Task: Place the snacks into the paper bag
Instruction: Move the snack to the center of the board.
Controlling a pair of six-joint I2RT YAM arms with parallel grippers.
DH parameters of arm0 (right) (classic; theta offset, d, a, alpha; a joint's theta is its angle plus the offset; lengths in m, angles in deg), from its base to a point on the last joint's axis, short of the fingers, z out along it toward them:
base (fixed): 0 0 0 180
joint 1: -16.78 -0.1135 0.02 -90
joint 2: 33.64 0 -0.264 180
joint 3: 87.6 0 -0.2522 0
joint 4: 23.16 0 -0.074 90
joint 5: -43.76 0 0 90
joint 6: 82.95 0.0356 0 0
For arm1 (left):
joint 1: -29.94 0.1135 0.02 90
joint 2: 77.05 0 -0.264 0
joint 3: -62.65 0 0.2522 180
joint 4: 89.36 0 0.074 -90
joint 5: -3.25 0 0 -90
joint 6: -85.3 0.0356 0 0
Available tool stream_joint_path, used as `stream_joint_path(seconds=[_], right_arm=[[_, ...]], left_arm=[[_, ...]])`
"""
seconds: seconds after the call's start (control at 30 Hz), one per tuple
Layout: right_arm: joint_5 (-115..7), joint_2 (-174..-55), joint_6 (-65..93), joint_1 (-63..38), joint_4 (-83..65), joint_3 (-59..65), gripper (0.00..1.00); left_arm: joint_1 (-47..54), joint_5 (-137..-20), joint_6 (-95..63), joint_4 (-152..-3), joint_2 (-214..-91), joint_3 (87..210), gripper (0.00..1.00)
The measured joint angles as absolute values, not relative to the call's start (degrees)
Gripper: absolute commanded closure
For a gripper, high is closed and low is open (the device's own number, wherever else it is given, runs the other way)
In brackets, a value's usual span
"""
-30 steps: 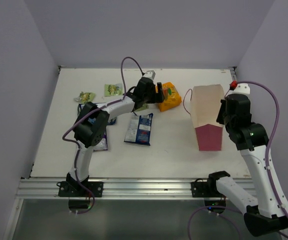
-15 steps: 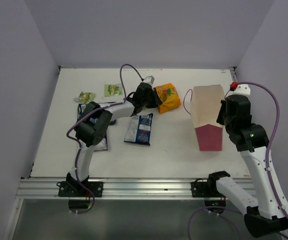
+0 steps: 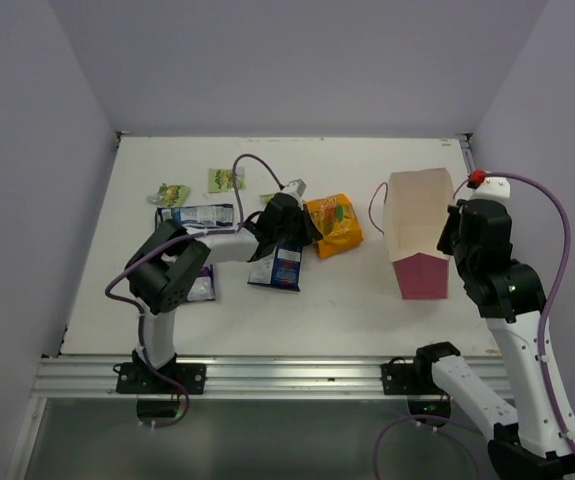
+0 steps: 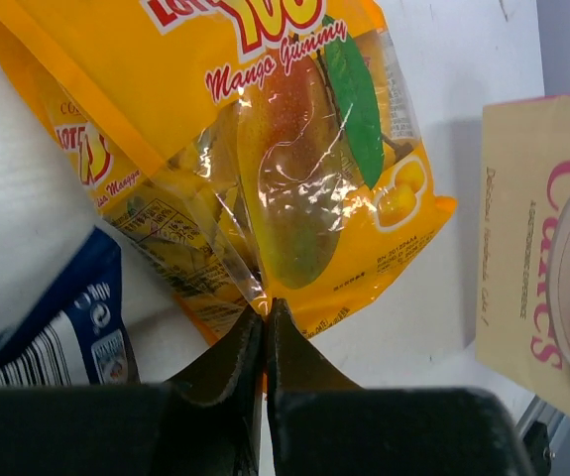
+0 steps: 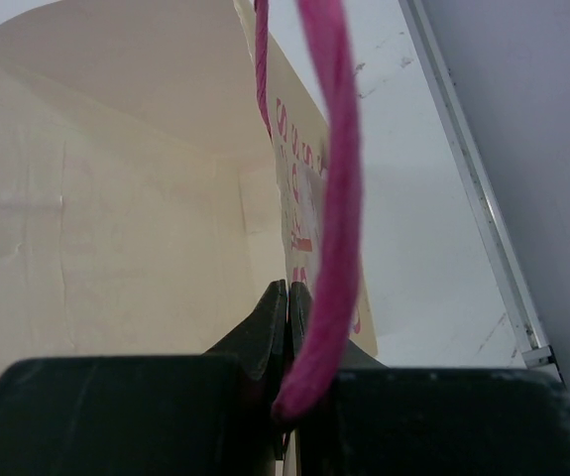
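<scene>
The large orange mango-gummy packet [image 3: 335,224] [image 4: 294,149] lies left of the paper bag [image 3: 414,235]. My left gripper [image 3: 303,233] [image 4: 265,309] is shut on its left edge. The cream bag with a magenta side panel stands open at the top, and its printed front [image 4: 537,248] shows at the right of the left wrist view. My right gripper [image 3: 450,236] [image 5: 287,290] is shut on the bag's right wall [image 5: 299,198], with a pink cord handle [image 5: 330,178] hanging beside the fingers. A dark blue packet [image 3: 279,266] [image 4: 52,332] lies partly under my left arm.
Another dark blue packet [image 3: 201,215] and a purple one [image 3: 201,286] lie at the left. Small green packets [image 3: 174,192] [image 3: 226,179] sit near the back left. Walls enclose the table on three sides, and a metal rail [image 3: 267,375] runs along the near edge.
My left gripper closed on the orange packet's edge and drew it nearer, away from the back wall. The right arm and bag shifted slightly.
</scene>
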State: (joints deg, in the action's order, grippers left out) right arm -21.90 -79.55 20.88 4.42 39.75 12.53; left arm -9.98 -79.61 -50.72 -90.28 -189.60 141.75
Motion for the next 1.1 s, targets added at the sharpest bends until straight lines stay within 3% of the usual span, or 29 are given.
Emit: stream_joint_path(seconds=[0.77, 0.93, 1.1], right_arm=[[-22.4, -75.9, 20.9, 4.2, 39.4, 14.6, 1.0], [-22.9, -75.2, 20.9, 3.9, 39.4, 15.1, 0.98], [-23.3, -75.1, 20.9, 3.7, 39.1, 15.1, 0.98]], left_arm=[[-16.2, -81.9, -42.9, -80.3, -176.5, 130.9, 1.0], [-12.5, -82.2, -35.8, -73.7, -177.5, 135.6, 0.89], [-6.6, -82.8, -30.4, -71.2, -181.0, 140.4, 0.86]])
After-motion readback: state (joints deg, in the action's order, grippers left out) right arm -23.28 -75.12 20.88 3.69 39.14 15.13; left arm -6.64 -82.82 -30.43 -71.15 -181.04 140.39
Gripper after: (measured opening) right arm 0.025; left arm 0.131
